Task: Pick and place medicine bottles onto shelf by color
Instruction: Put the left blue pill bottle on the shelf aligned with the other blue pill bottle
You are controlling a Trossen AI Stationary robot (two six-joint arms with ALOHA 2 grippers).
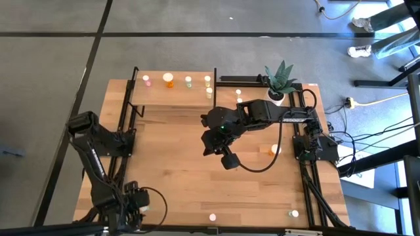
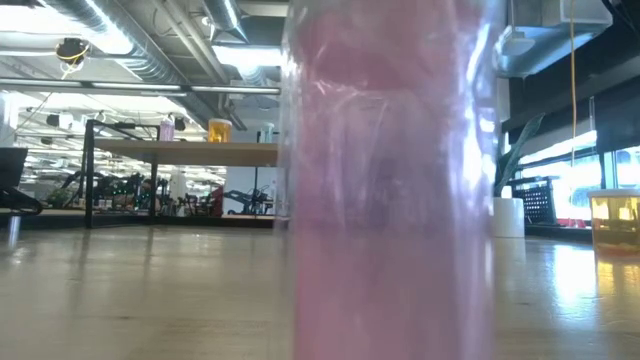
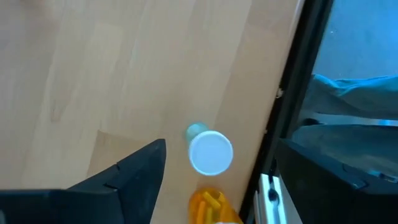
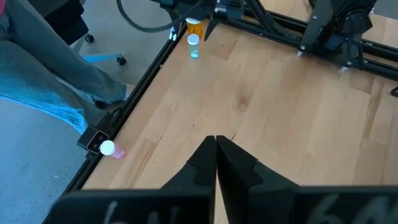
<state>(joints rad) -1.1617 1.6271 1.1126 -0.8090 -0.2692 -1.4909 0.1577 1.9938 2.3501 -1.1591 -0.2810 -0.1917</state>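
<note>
Five medicine bottles (image 1: 169,80) stand along the shelf (image 1: 172,96) top. Beside the shelf stands a plant pot (image 1: 278,96), a bottle before it. The right gripper (image 4: 216,144), shut and empty, hovers near the shelf. The left gripper (image 3: 214,177), open, straddles a green bottle (image 3: 209,151), far from the shelf.

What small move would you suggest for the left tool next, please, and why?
Probably ease the left tool forward and close on the white-capped bottle: its fingers stand open, the bottle stands upright between them, and an orange bottle sits close beside it. The right tool waits shut.
</note>
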